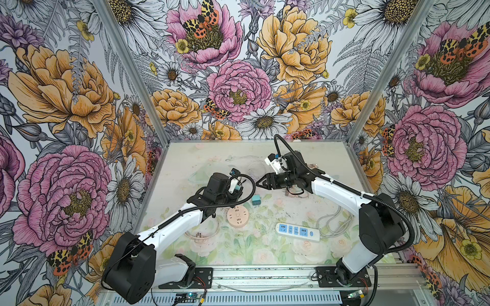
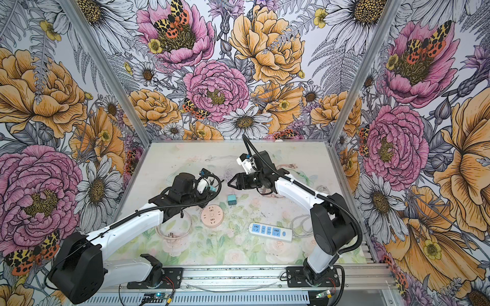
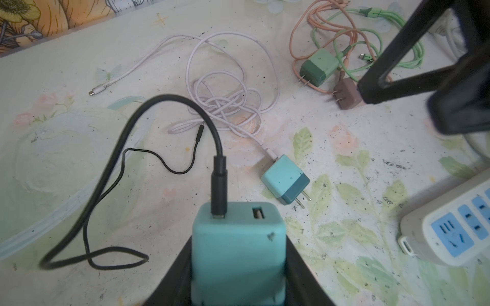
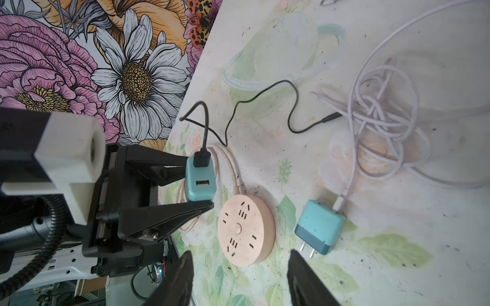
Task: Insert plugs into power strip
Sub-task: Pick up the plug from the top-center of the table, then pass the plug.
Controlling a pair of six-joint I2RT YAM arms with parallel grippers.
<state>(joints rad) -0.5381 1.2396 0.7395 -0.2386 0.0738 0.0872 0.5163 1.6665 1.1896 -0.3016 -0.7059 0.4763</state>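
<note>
Left end effector point(image 4: 200, 182) clamped, right arm point(image 1: 336, 196) outstretched.

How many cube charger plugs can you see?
4. One teal plug is gripped in the left end effector; a loose teal plug lies near the round pink socket; the green plug and pink-brown plug lie side by side among tangled cables. Others may be hidden.

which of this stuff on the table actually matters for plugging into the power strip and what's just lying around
For the job:
held teal plug, clamped in the left gripper
loose teal plug
green plug
pink-brown plug
white power strip
round pink socket disc, possibly

Just lying about:
flat pink plug on the thick cord
tangled white cable
green and orange cables
</note>
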